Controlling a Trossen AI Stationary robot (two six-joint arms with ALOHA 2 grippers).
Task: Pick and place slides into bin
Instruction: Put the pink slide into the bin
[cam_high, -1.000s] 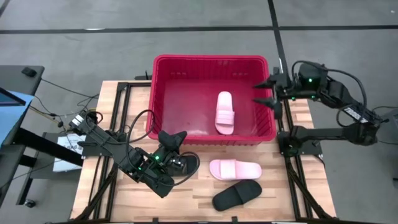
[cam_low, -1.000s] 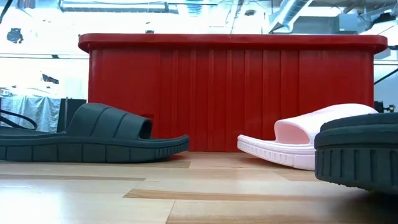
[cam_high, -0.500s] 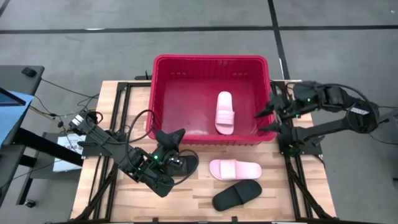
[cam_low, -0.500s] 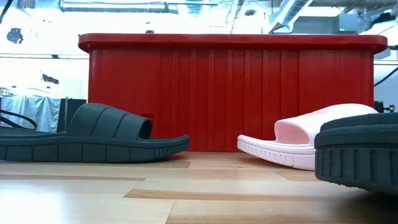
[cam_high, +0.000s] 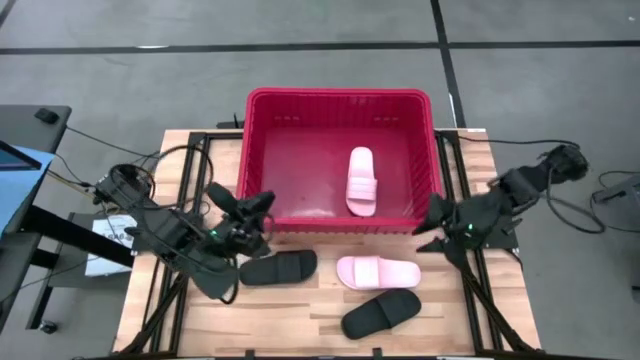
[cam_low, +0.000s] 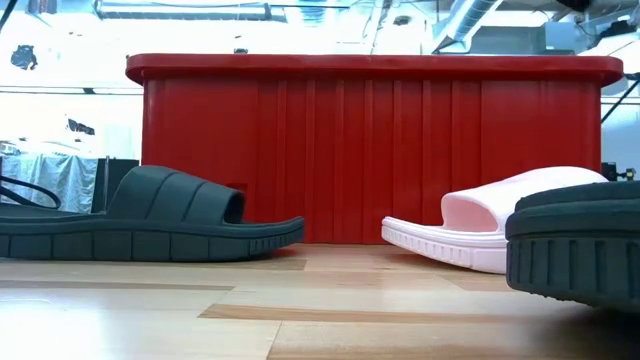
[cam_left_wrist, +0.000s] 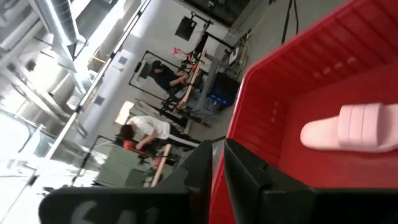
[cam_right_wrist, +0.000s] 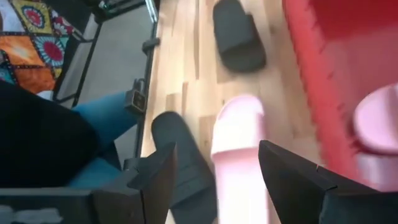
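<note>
Low view: the red bin (cam_low: 375, 150) fills the background and its solid-looking near wall hides everything inside; the black slide at the right edge (cam_low: 575, 245) is cut off by the frame, and neither pincer appears. A second black slide (cam_low: 150, 220) and a pink slide (cam_low: 495, 230) lie on the table (cam_low: 300, 320) in front of the bin.

High view: the bin (cam_high: 340, 98) holds a single pink slide (cam_high: 361, 181), lying lengthwise right of centre on its floor. Three slides remain on the table just outside the bin's near wall: a black one (cam_high: 278, 267), a pink one (cam_high: 376, 272) beside it, and another black one (cam_high: 381, 313) nearest the table's front edge.

Left pincer (cam_high: 258, 205): closed and empty, hovering at the bin's near left corner, above the black slide; in the left wrist view its fingers (cam_left_wrist: 242, 180) stand together against the bin's rim.

Right pincer (cam_high: 432, 222): open and empty, beside the bin's near right corner; the right wrist view shows the blurred pink slide (cam_right_wrist: 239, 155) between its spread fingers (cam_right_wrist: 292, 177).
</note>
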